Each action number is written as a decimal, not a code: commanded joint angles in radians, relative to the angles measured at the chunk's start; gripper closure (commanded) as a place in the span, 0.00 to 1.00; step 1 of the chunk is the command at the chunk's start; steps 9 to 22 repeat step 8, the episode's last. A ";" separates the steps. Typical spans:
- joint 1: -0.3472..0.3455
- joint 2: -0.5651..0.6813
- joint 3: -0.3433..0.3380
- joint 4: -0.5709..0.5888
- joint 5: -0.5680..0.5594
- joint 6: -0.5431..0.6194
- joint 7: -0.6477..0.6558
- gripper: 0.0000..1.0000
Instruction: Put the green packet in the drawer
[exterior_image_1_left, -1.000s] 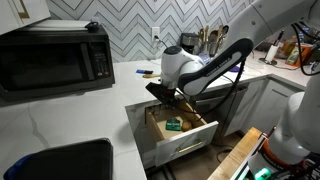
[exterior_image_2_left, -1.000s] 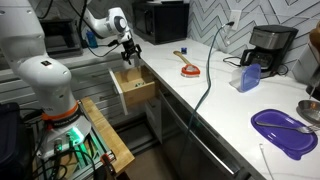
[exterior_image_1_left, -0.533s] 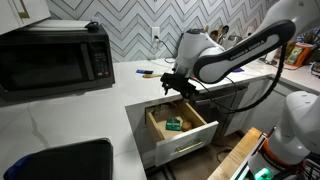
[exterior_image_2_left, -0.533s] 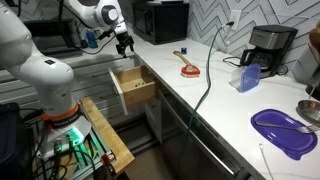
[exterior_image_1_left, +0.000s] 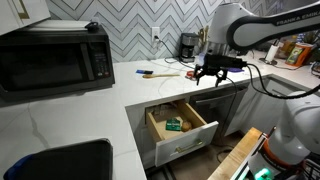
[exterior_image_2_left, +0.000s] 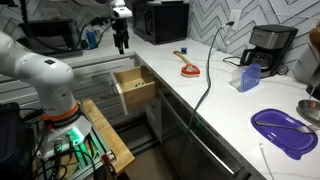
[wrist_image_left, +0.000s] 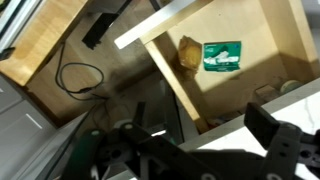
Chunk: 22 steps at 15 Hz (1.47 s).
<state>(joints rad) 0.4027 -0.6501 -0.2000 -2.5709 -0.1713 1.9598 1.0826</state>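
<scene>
One drawer (exterior_image_1_left: 186, 142) stands pulled open below the worktop (exterior_image_1_left: 105, 100) edge: white front, light wood inside. The green packet (exterior_image_1_left: 174, 124) lies flat on the drawer floor, about mid-way. Wrist view shows it (wrist_image_left: 222, 56) face up w/ a small tan lump (wrist_image_left: 190, 55) just beside it; can't tell if they touch.

Gripper (exterior_image_1_left: 210, 79) hangs high, up and to one side of the drawer, well apart from the packet. Fingers spread wide, nothing betw. them. Wrist view looks down past the gripper (wrist_image_left: 205, 128) into the drawer (wrist_image_left: 255, 25).

In an exterior view the gripper (exterior_image_2_left: 121, 43) sits above the drawer (exterior_image_2_left: 137, 90); packet visible there.

Microwave (exterior_image_1_left: 55, 55) on worktop; sink (exterior_image_1_left: 65, 160) near cam.
</scene>
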 joint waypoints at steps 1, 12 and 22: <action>-0.276 -0.184 0.127 -0.018 -0.038 -0.179 -0.207 0.00; -0.367 -0.172 0.193 -0.005 0.029 -0.153 -0.257 0.00; -0.367 -0.172 0.193 -0.005 0.029 -0.153 -0.257 0.00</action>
